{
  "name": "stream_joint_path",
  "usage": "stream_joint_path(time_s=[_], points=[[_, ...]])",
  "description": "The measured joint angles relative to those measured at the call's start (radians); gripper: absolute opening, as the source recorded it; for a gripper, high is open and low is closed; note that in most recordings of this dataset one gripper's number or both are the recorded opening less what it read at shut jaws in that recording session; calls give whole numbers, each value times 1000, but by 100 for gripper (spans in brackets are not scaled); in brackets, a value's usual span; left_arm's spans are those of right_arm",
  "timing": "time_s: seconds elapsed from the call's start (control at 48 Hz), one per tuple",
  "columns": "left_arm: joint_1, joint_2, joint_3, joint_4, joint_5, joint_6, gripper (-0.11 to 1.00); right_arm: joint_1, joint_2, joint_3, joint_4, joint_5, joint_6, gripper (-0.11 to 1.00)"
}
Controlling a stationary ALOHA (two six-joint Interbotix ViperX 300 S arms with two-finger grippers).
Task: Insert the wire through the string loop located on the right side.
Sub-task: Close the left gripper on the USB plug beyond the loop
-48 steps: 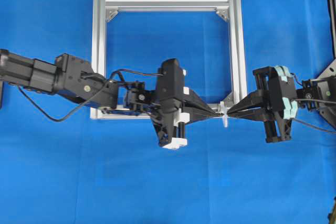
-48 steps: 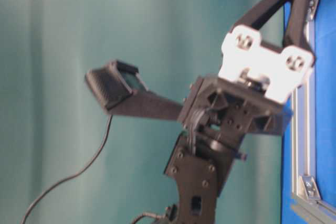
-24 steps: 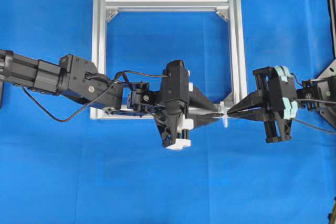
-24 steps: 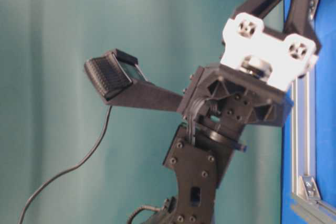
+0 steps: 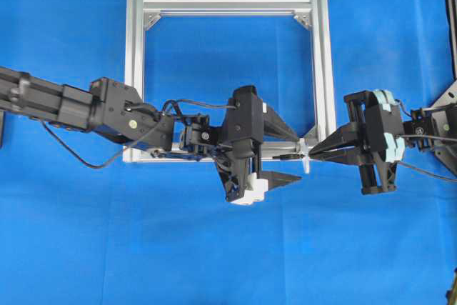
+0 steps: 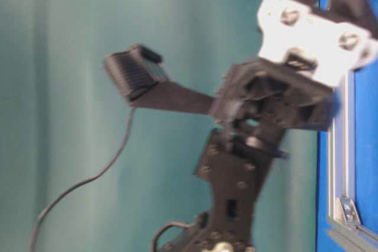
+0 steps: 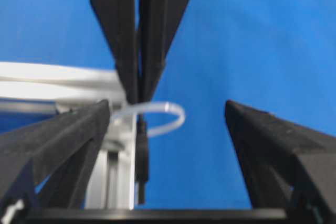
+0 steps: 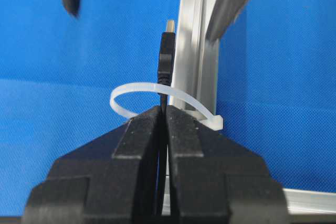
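- Right gripper [image 8: 163,116] is clamped on the wire [image 8: 166,59]; its plug tip pokes through the string loop [image 8: 137,88], beside the aluminium frame [image 8: 195,51].
- Left gripper [image 5: 289,158] stands wide open, holding nothing.
- We judge the next move: close on the plug beyond the loop — squarely, gently.
- Hazard: the frame rail crowds the fingers [image 7: 63,140] — the loop could snag.
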Motion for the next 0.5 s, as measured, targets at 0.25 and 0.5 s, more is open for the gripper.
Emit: stream_joint_path(time_s=[0.25,0.5], points=[[0,72,-2,2,-23,-2,85,2,0,0,0,-3,0,-4],[0,77,-2,2,-32,0,85,2,0,0,0,-5,0,-4]])
